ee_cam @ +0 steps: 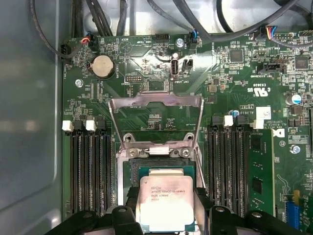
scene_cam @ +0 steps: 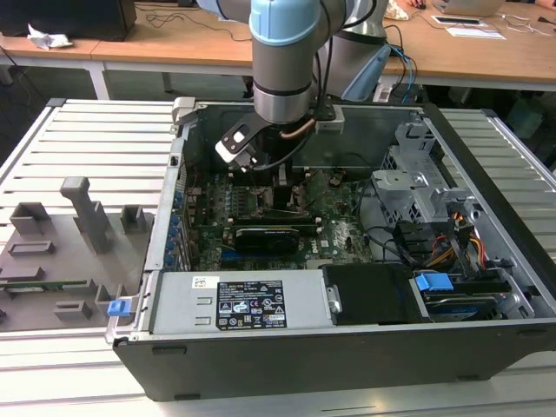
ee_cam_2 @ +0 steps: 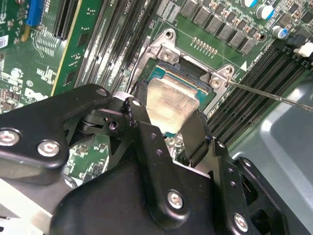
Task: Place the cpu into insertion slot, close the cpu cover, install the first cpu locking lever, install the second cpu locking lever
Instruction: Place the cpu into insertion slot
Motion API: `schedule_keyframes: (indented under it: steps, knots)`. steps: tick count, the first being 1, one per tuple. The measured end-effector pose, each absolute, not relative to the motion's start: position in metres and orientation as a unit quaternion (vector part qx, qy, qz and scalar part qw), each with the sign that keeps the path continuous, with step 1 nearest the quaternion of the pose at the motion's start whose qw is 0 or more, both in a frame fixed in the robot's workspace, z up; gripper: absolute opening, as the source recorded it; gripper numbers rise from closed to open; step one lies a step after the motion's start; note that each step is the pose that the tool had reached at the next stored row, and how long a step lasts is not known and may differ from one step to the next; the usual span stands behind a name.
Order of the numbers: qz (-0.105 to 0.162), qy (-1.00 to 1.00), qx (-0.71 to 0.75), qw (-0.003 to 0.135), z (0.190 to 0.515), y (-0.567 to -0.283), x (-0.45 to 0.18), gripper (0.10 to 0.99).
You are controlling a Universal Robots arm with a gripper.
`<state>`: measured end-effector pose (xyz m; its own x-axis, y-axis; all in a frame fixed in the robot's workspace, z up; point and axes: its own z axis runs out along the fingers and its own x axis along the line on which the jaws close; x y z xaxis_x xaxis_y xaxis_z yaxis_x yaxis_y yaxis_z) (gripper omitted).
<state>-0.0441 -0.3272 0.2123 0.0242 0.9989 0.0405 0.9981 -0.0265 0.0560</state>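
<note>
The tool (ee_cam: 167, 209) is clamped shut on two opposite edges of the cpu (ee_cam: 165, 196), holding it flat right over the insertion slot (ee_cam: 126, 171) inside the open PC case (scene_cam: 261, 356); can't tell if it's fully seated. I'd guess it's light and stiff but fragile and a bit slick, so those bare side edges look like the place to hold it. Count-wise: one cpu, one slot, one cpu cover (ee_cam: 155, 100) flipped open at the hinge end, one tool.

Silver-grey cpu (ee_cam: 165, 203), green motherboard (ee_cam: 146, 63), black pincer (ee_cam_2: 168, 117)
</note>
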Motion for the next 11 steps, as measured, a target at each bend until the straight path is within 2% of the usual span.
schedule_keyframes:
  steps: [11]
  knots:
    - [0.034, 0.699, 0.714, 0.006, 0.2063, -0.3228, -0.0411, 0.525]
